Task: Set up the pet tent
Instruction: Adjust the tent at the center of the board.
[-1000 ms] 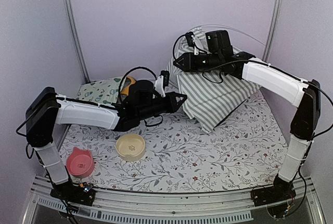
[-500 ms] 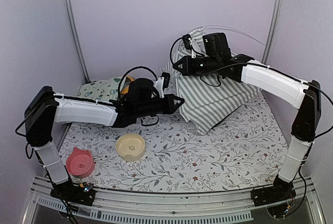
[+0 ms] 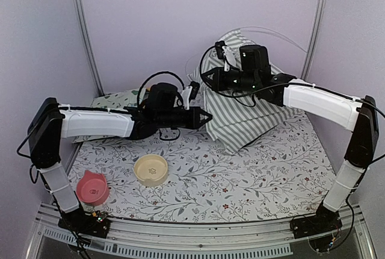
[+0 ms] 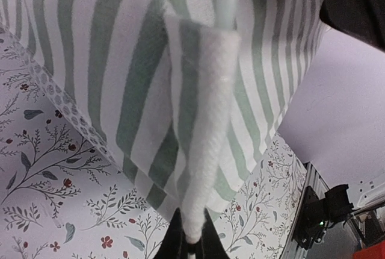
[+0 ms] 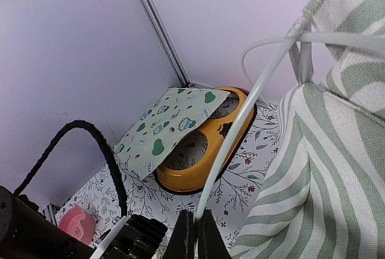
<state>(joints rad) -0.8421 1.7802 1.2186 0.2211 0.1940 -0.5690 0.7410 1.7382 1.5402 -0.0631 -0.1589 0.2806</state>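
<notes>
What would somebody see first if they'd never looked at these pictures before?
The big green-and-white striped pet tent, slumped at the back right of the flowery table, grabs the eye first. Both arms reach into it: the left gripper pinches a white strip on its fabric, and the right gripper pinches a thin white pole. Near the front left sit a cream bowl and a pink bowl.

The right gripper (image 5: 194,226) now pinches the thin white pole (image 5: 240,120); a moment ago it was half open. The left arm (image 3: 96,123) reaches out straighter than before. The pet tent (image 3: 246,114) has its low corner a bit more left.
</notes>
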